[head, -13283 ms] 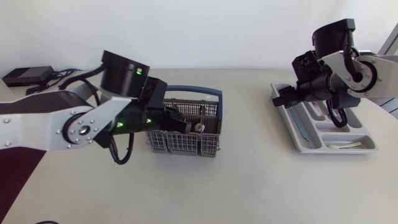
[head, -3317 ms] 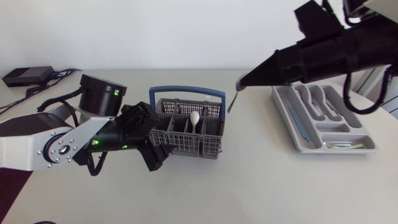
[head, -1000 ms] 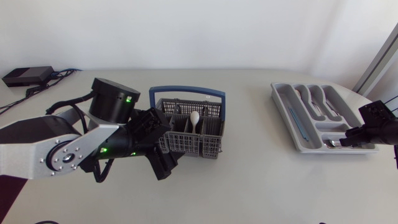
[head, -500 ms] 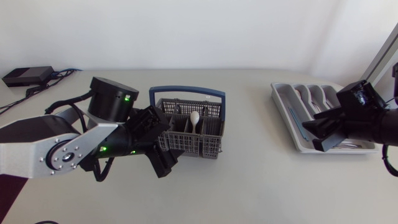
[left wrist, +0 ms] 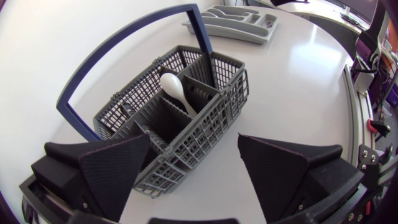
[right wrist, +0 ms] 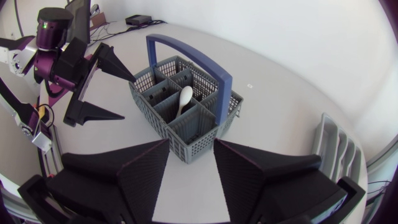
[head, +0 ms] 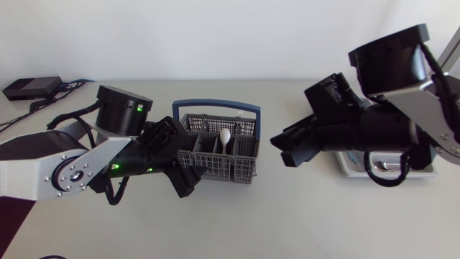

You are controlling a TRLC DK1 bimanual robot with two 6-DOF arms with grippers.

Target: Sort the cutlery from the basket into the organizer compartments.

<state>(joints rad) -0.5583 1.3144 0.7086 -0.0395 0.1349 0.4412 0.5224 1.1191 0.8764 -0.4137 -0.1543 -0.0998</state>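
At the upper left of the head view, a black box [head: 29, 88] with cables sits at the far corner of the pale counter [head: 237, 223]. The left arm [head: 65, 162] comes in from the left edge and lies low across the counter. Its left tool [head: 180, 160] is at the left end of the grey basket [head: 215, 164]. In the left wrist view its fingers [left wrist: 115, 171] are spread wide, with the basket's near corner between them. Whether either finger touches the mesh cannot be told.

The basket stands upright just left of centre, its blue handle [head: 215, 105] arching over the far side. A white spoon [head: 226, 135] stands in one of the middle compartments with its bowl up, leaning on a divider.

Right of centre, the right tool [head: 286, 148] points towards the basket from the right, well apart from it. Its fingers [right wrist: 146, 165] stand a little apart with nothing between them. The right arm [head: 388, 108] fills the upper right of the frame.

The grey organizer [left wrist: 236, 20] lies on the counter at the right and is mostly hidden under that arm in the head view. A narrow strip with some cutlery shows beneath the arm.
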